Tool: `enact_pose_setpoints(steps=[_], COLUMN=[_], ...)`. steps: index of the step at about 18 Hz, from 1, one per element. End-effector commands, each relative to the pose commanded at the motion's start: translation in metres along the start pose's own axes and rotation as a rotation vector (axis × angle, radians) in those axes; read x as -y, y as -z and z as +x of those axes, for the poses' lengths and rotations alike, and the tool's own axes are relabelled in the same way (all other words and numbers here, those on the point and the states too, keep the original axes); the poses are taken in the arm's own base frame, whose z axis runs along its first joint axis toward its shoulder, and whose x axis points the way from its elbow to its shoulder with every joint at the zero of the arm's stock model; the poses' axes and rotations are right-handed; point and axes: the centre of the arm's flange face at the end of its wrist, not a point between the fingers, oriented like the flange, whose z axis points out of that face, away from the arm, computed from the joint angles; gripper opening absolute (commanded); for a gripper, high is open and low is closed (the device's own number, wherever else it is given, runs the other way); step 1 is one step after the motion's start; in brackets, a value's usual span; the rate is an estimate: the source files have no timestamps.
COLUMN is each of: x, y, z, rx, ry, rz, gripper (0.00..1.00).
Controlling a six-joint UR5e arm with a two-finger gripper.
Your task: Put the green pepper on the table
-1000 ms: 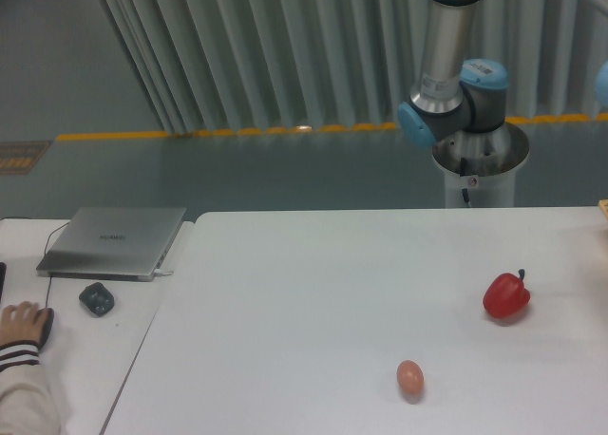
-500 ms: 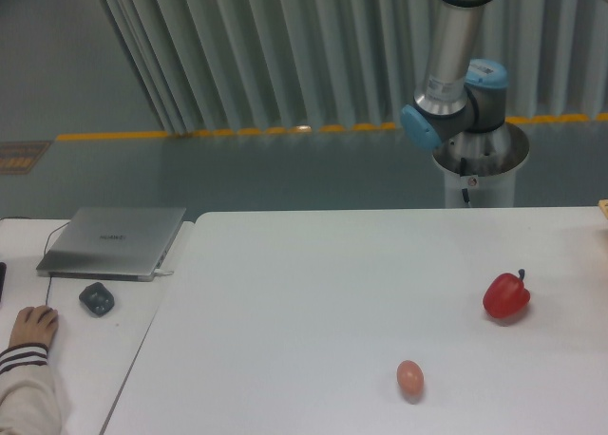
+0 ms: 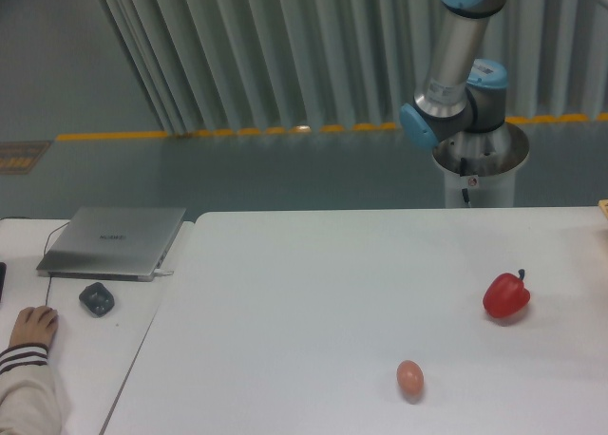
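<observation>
Motion was confined to the arm (image 3: 454,69) and a person's hand (image 3: 35,324). Over the last second the arm's upright link, behind the surface (image 3: 313,293) and beyond the red pepper (image 3: 505,295), leaned a little further right at its top, while its base joint barely moved. The person's hand, on the desk (image 3: 57,359) left of the surface, slid back from the dark thing it had been resting on at the frame's left edge. The red pepper and the egg (image 3: 409,378) lay exactly where they had been, the egg nearer the camera and to the left of the red pepper.

For the task, this suggested the arm was swinging off to the right, perhaps toward whatever sat at the frame's right edge beyond the red pepper, where only a sliver of something pale showed. Nothing had yet been set down.

The green pepper was nowhere in view: not on the surface, not near the red pepper, so its look could not be described. The robot's hand was also out of frame, above or right of the visible arm, so I could not tell whether it was released, clenched, or carrying anything.
</observation>
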Motion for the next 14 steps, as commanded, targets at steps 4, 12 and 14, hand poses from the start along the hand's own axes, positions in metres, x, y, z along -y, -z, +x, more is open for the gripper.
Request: enact_pose_setpoints(steps=[4, 12, 14], x=[0.003, 0.001, 0.002], y=[-0.015, -0.017, -0.023], z=[-0.001, 0.003, 0.004], rx=[-0.014, -0.054, -0.062], ry=[-0.01, -0.016, -0.015], rz=[0.006, -0.035, -0.029], gripper=[1.0, 1.0, 1.0])
